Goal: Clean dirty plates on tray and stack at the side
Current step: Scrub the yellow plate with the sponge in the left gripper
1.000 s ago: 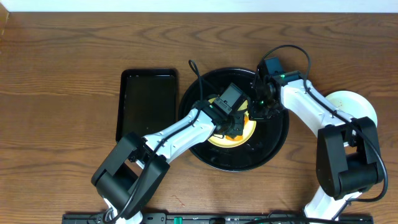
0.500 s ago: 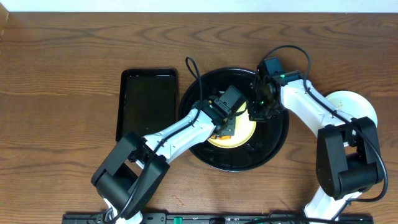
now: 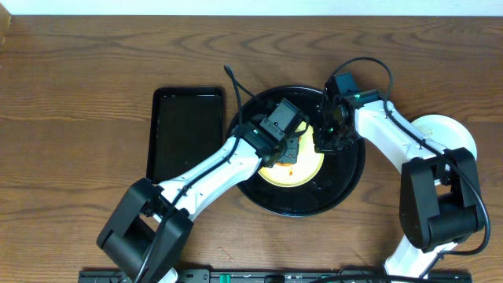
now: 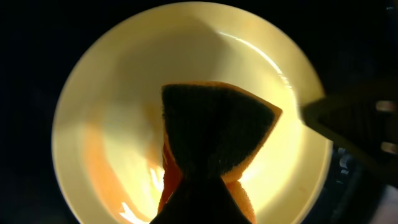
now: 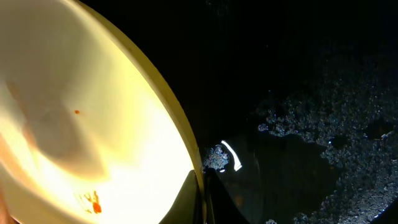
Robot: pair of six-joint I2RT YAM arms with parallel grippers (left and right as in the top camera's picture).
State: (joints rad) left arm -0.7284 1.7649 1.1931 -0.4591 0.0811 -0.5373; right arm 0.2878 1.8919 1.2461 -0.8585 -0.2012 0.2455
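A pale yellow plate (image 3: 305, 174) with orange sauce smears lies in the round black tray (image 3: 314, 207). My left gripper (image 3: 288, 154) is shut on an orange sponge with a dark scouring face (image 4: 217, 130) and holds it just above the plate (image 4: 112, 93). My right gripper (image 3: 323, 145) is shut on the plate's right rim (image 5: 74, 93), one finger inside and one outside (image 5: 203, 200). Sauce specks remain near that rim. The wet tray floor (image 5: 311, 93) shows beside it.
A smaller rectangular black tray (image 3: 187, 130) lies left of the round tray. Pale plates (image 3: 449, 130) sit at the right side of the table, partly under my right arm. The wood table surrounds both trays.
My left gripper has moved the sponge across the plate, toward the far left, and the left arm has swung with it. The right gripper has kept its hold on the rim.
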